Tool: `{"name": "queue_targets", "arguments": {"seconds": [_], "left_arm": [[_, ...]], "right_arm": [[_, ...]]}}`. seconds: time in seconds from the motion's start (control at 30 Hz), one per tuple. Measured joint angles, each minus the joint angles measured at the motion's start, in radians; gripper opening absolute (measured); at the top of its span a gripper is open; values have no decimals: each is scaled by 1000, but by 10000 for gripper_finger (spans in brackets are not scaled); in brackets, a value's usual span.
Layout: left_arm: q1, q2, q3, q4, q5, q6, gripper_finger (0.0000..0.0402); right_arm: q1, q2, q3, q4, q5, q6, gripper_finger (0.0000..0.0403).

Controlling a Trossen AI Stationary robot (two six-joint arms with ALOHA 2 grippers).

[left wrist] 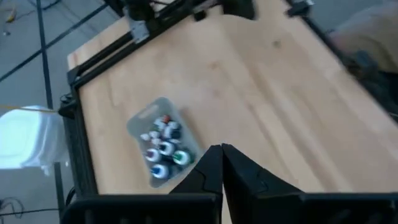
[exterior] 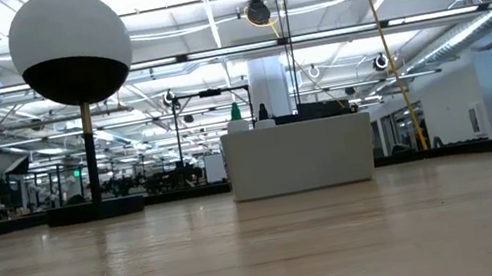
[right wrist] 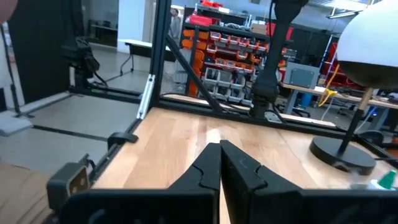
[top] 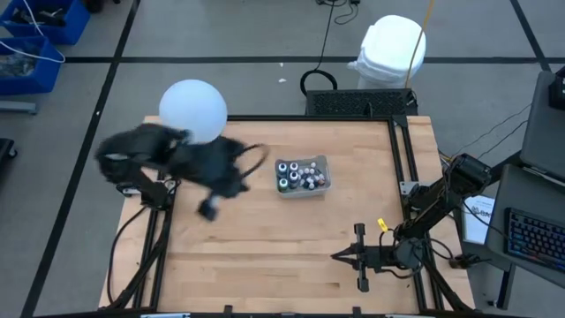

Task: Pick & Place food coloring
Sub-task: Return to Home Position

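Near the middle of the wooden table [top: 291,256], the food coloring bottles [top: 300,174] stand crowded upright inside the grey tray [top: 323,162], white caps and green and blue rims facing up. None can be seen loose on the boards. The left gripper [left wrist: 222,148] hangs above the table to the tray's left, well apart from it, its fingers pressed together on nothing. The right gripper [right wrist: 219,147] is held well above the near right of the table, also closed and empty.

Bottles this small are likely very light and stiff, with smooth rounded sides that could slip or tip at a nudge. Packed this tightly, they leave little room for fingers between neighbours. The safest hold looks to be from straight above, pinching one bottle across its cap or neck with a gentle squeeze. An outer bottle nearest the tray wall seems the easiest to reach.
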Motion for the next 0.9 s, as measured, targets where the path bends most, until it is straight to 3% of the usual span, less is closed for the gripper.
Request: {"name": "queue_targets", "arguments": {"seconds": [0.2,0.3,0.43,0.63,0.77,0.9], "left_arm": [[-267,-248,-247,37,-168,-190,6],[-405,-396,-475,121,-282,-280,4],[-517,-608,-863,404,-308,-255,6],[-469,-855,-1368,942,-223,-33,4],[-367,-965,-1552,1099,-61,24,3],[-296,-1107,-1686,1211,-14,10,3]], "right_arm": [[-6,0,0,-18,-1,41,0],[-6,0,0,-17,-1,44,0],[-14,0,0,-17,-1,48,0],[-62,0,0,-17,-1,98,0],[-98,0,0,-28,-36,142,0],[-132,0,0,-33,-132,136,0]]}}
